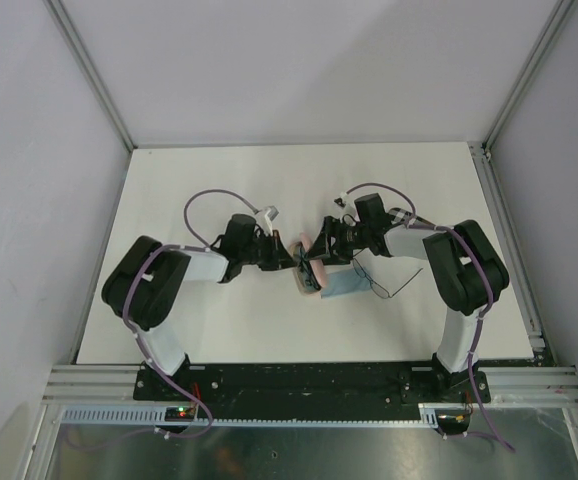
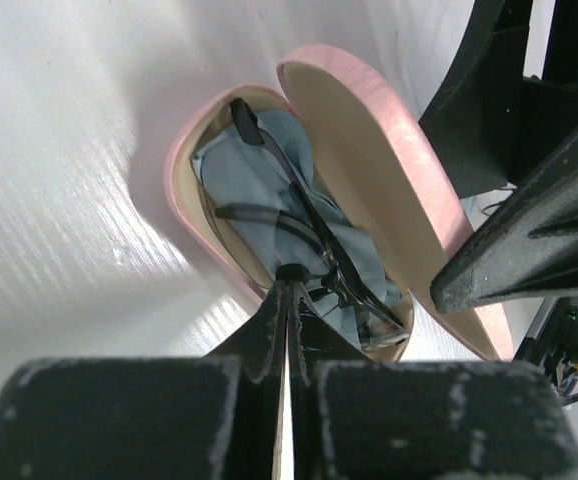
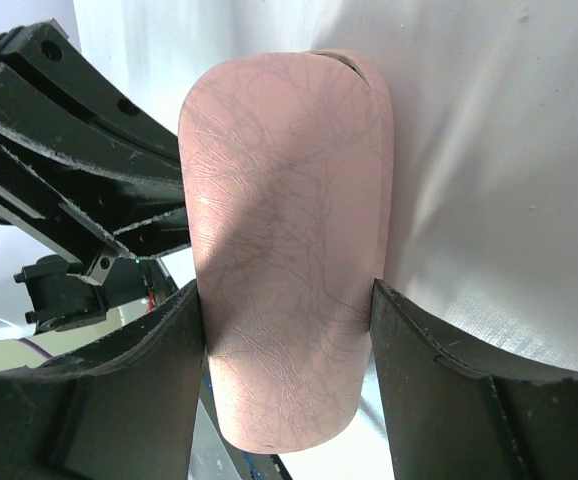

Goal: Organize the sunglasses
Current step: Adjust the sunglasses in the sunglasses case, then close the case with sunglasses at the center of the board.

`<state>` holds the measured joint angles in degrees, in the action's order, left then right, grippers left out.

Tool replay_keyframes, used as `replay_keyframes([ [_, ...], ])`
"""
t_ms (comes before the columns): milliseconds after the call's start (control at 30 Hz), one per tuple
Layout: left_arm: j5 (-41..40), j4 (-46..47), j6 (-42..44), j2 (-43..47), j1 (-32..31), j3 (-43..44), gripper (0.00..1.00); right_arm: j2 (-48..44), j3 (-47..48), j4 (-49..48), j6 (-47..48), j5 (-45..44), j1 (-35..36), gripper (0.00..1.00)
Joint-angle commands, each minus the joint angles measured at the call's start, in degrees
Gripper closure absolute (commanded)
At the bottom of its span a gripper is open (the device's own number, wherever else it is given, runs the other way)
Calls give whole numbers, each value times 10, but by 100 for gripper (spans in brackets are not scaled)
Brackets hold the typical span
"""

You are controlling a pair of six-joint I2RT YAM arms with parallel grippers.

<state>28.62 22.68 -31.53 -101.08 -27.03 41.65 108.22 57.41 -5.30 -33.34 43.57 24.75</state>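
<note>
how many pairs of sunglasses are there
2. One black pair in the open pink case; one wire pair on the table beside a blue cloth. Others may be hidden.

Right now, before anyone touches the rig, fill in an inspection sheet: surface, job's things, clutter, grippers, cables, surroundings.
Surface: white table.
Job's things: black-rimmed sunglasses lie in the open pink case on a blue-grey cloth; wire pair lies on the table to the case's right.
Clutter: light blue cloth beside the case.
Grippers: left gripper shut on the black-rimmed frame; right gripper clamps the case lid.
Cables: purple cables loop over both arms.
Surroundings: pale walls, aluminium frame.
</note>
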Motion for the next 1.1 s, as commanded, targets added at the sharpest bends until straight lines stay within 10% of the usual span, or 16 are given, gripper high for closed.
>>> replay_keyframes([
  [0, -1, 6, -5, 39, -14, -14, 99, 12, 0, 57, 29, -62, 6, 56],
  [800, -31, -61, -11, 220, 45, -95, 98, 12, 66, 181, 74, -254, 94, 55],
  [1067, -32, -50, -7, 207, 47, -100, 99, -25, 101, 219, 74, -296, 142, 11],
])
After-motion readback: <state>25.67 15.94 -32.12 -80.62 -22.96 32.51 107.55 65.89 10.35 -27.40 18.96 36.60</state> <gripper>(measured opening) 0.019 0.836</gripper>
